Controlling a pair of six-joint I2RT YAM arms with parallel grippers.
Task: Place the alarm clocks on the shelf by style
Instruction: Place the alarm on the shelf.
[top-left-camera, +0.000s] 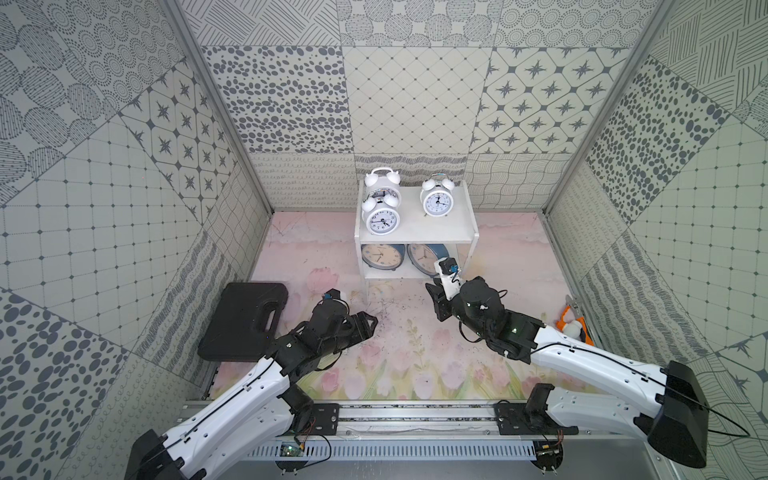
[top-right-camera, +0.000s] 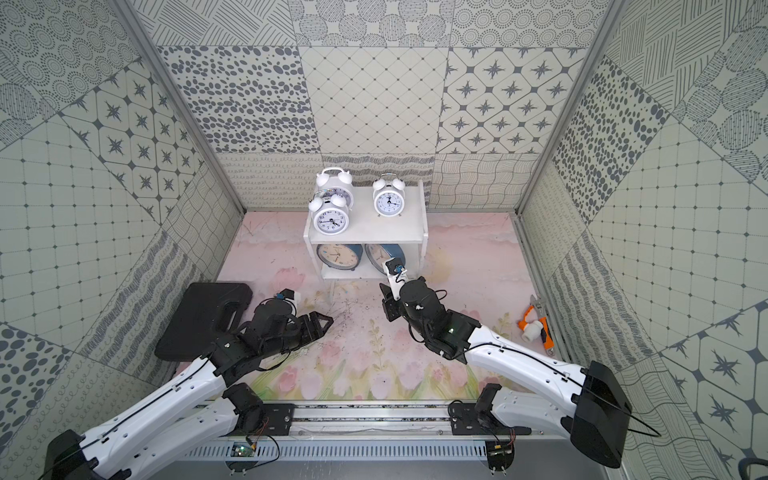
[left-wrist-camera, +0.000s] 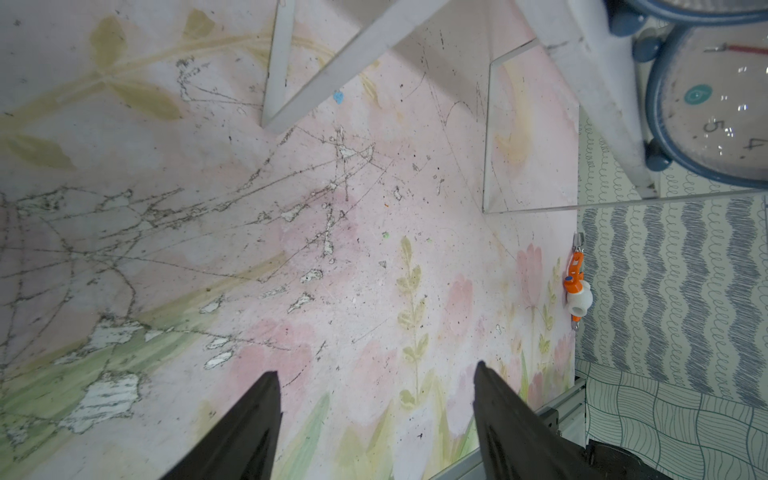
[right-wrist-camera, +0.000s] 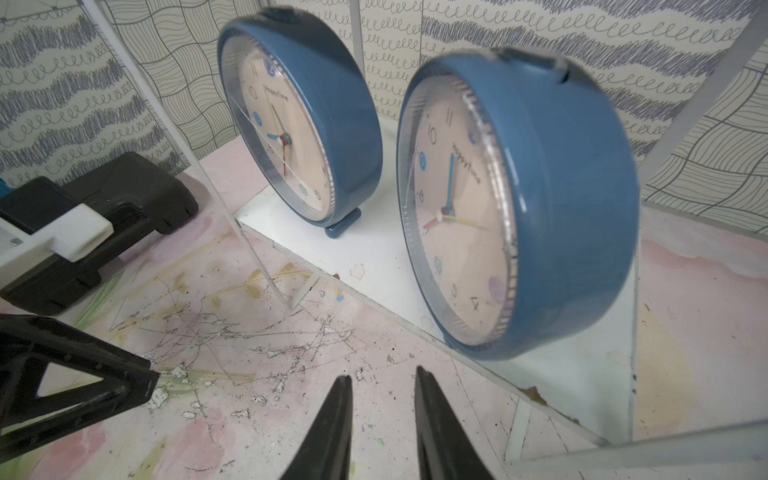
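The right tool (right-wrist-camera: 381, 376) is seen with its jaws only narrowly apart and nothing between them. It is held well up over the table (top-left-camera: 395, 357), just in front of the right end of the shelf (top-left-camera: 432, 227). The right-hand blue alarm clock (right-wrist-camera: 540, 199) is found just beyond the tips, upright near the front edge of the lower board. The other blue alarm clock (right-wrist-camera: 307, 116) is set beside it, further left, with a gap between the two cases.

The top board is taken up by the front white twin-bell clock (top-left-camera: 380, 218) and the rear white twin-bell clock (top-left-camera: 382, 180) at its left end. The right white twin-bell clock (top-left-camera: 435, 201) is placed apart from them, with bare board between.

The left tool (left-wrist-camera: 376, 370) is seen with jaws wide and empty, over the table left of the shelf's front leg. Open table is left between the two tools. A black case (top-left-camera: 245, 320) is laid flat by the left wall, beside the left arm. An orange-handled wrench (left-wrist-camera: 574, 270) and a white fitting (left-wrist-camera: 579, 301) are lodged against the right wall, well apart from the shelf.
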